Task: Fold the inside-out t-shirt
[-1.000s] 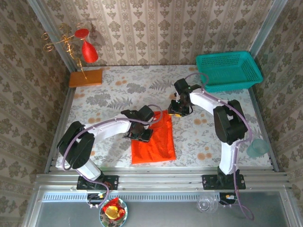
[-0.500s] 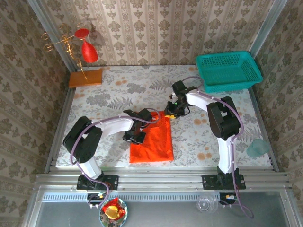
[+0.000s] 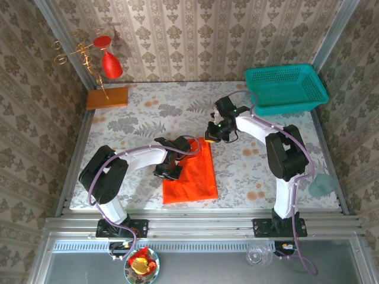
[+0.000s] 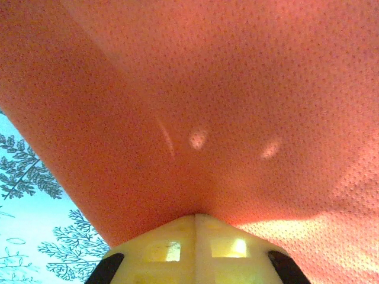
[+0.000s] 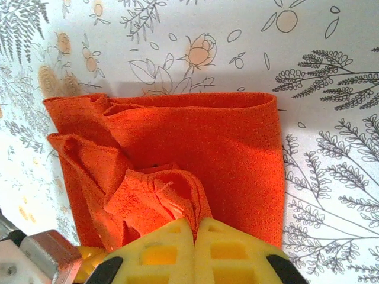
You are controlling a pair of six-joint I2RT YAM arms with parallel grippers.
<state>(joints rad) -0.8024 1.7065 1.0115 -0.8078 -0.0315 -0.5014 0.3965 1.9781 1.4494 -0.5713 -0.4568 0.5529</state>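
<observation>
The inside-out t-shirt [image 3: 192, 177] lies near the middle of the table [image 3: 142, 109], folded into a narrow orange-red oblong that runs from the near edge up toward the centre; the top view shows it mostly flat, with its far right corner drawn up to a point. The right end effector [image 3: 211, 135] sits at that corner; its wrist camera shows what the top view cannot, the yellow fingers pressed together with a bunched fold of the t-shirt [image 5: 207, 136] pinched between them, and the layered far edge of the cloth lying on the flower-printed table [image 5: 331, 71] beyond. The left end effector [image 3: 167, 171] is at the shirt's left edge; from above its fingers are hard to make out, but the left wrist view has them closed [image 4: 195, 222] on the cloth [image 4: 237, 89], which spreads taut above them, with a strip of table [image 4: 23, 225] at the lower left. Farther out, a teal basket [image 3: 285, 89] stands at the far right corner; a flat wooden block [image 3: 107, 97] lies at the far left, with a red ornament on a gold stand [image 3: 106, 59] beside it.
</observation>
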